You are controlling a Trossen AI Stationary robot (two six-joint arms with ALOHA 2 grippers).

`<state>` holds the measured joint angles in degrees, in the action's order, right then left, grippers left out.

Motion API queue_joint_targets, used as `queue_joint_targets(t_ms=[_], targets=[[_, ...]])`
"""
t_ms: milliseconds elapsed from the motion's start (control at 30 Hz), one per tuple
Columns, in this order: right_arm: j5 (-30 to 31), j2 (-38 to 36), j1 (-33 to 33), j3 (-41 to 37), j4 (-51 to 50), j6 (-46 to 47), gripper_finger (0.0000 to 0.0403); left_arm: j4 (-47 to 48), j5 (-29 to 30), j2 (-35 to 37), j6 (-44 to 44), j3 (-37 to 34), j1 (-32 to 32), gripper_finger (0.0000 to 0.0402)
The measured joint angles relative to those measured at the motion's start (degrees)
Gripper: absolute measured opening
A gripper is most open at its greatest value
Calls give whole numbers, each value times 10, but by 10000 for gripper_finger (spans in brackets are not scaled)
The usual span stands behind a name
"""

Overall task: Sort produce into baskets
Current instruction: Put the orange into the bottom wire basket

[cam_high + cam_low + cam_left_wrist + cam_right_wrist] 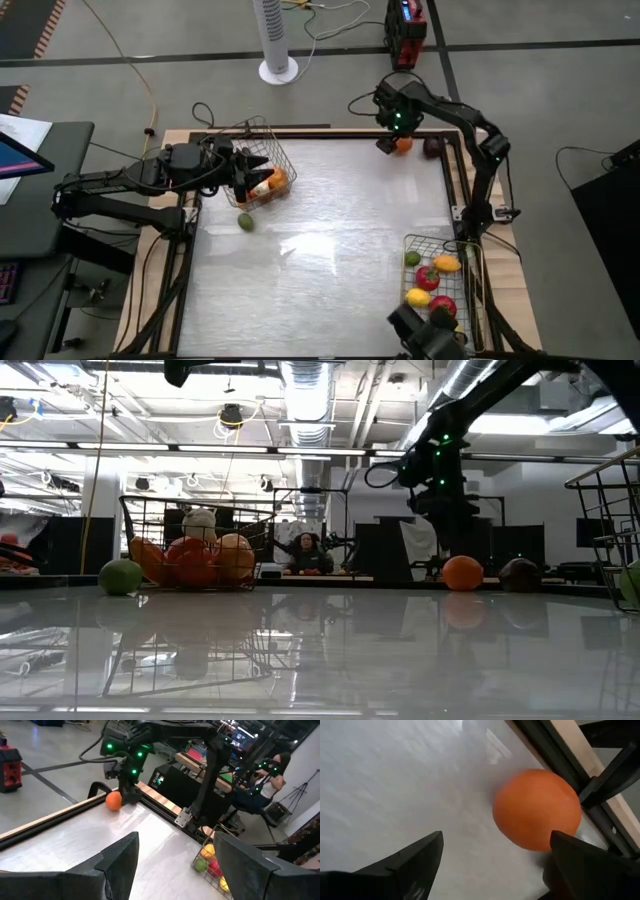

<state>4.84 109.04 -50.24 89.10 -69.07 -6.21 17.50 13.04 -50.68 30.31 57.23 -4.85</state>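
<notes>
An orange (403,144) (536,809) lies on the table in the far right corner. My right gripper (388,141) (496,834) hangs open just above it, pointing down, and I cannot tell whether a finger touches it. My left gripper (244,172) (175,840) hovers open and empty over the left wire basket (272,136) (150,510), which holds oranges, red produce and a white garlic. A green lime (246,221) (120,576) rests on the table beside that basket. The right basket (470,262) holds tomatoes, lemons and a lime.
A dark round fruit (432,147) (520,574) lies right of the orange against the table's black frame rail (555,757). The middle of the table is bare. A dark device (425,335) sits at the near edge. A person (303,550) sits beyond the table.
</notes>
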Motion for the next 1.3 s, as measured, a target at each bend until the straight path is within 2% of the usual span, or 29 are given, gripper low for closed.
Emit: queue_joint_targets(t_ms=[200, 433, 867, 1067, 1300], targets=[[24, 47, -9, 52, -41, -8, 396, 0, 0, 0, 8, 0, 0, 245], [73, 76, -9, 73, -81, -27, 396, -3, -1, 0, 17, 0, 0, 245], [64, 104, -21, 91, -70, -91, 395, -3, 0, 0, 17, 0, 0, 245], [11, 104, -12, 99, -75, -97, 388, -3, 0, 0, 23, 0, 0, 245], [-58, 104, 33, 99, -106, -84, 368, -3, 0, 0, 23, 0, 0, 245]])
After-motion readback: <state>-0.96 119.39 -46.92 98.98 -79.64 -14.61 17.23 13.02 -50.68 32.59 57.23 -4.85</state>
